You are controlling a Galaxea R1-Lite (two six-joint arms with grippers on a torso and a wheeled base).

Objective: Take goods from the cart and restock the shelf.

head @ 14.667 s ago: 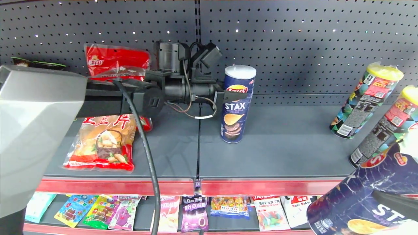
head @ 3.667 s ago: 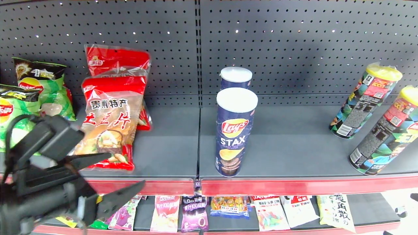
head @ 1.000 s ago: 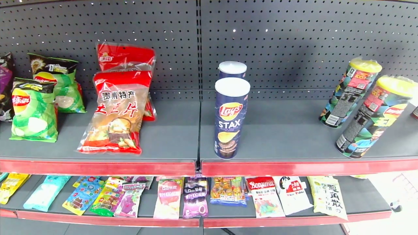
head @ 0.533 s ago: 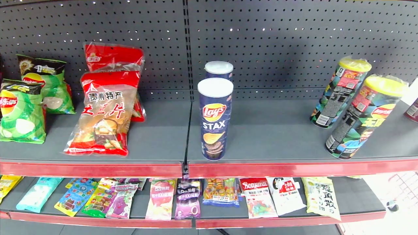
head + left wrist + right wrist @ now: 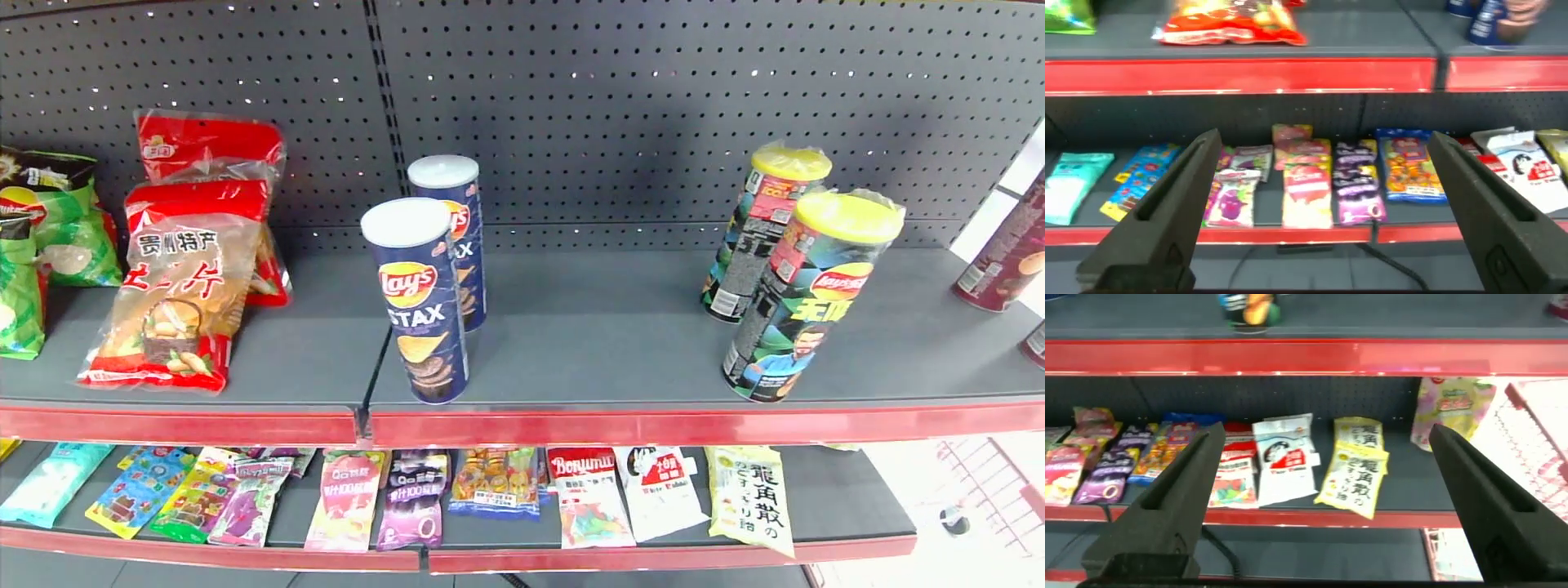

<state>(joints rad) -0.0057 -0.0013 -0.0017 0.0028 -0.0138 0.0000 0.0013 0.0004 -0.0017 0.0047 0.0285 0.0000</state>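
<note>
While both arms hung low before the bottom tier, the dark grey shelf (image 5: 620, 343) with its pegboard back and red front edge took up most of the head view. Pink wire at the lower right looked like the side of the cart (image 5: 988, 482), though too little showed to be sure.

On the upper board, two red bags (image 5: 171, 294) leaned one behind the other toward the left end, with green bags (image 5: 49, 237) at the far left edge. A blue can (image 5: 416, 302) stood upright at the front edge near the middle seam, and a second blue can (image 5: 457, 237) stood just behind it. Two yellow-lidded cans (image 5: 804, 302) stood toward the right end, and a dark red can (image 5: 1008, 253) at the right edge. Small sweet packets (image 5: 506, 482) lay in a row on the lower board.

The left gripper (image 5: 1323, 139) faced those packets with fingers spread wide, holding nothing. The right gripper (image 5: 1327, 429) was likewise spread and empty, facing the right end of the lower board.

Nothing was in hand, so the next fetch from the cart seemed due. The front blue can stood so near the lip that a brushing arm could likely tip it off, and a new can pushed in carelessly might topple its neighbours.
</note>
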